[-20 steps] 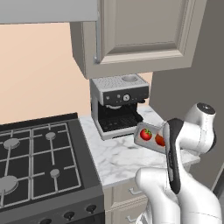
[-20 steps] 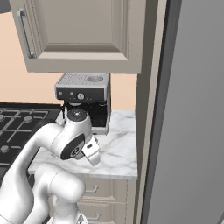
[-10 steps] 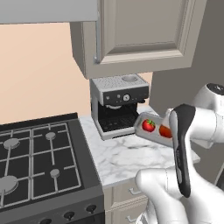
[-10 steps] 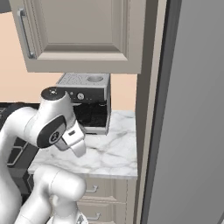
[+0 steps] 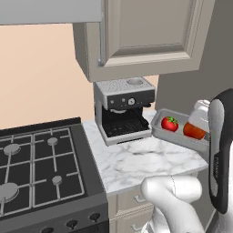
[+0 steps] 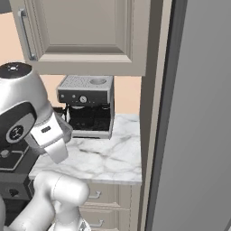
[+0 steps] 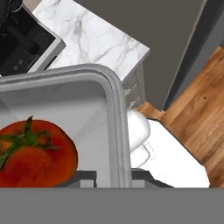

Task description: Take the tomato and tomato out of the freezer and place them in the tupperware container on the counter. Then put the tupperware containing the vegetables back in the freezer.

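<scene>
Our gripper (image 7: pixel 113 174) is clamped tight on the rim of the tupperware container (image 5: pixel 160 129), held aloft right of the coffee machine (image 5: pixel 124 109), both tomatoes (image 5: pixel 169 123) inside. We should keep it level while turning toward the freezer (image 6: pixel 198 113).

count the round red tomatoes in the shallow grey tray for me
2, both inside the shallow grey tray held above the white marble counter: the bright red tomato with a green stem toward the coffee machine side, the smooth orange-red tomato beside it, nearer the arm.
</scene>
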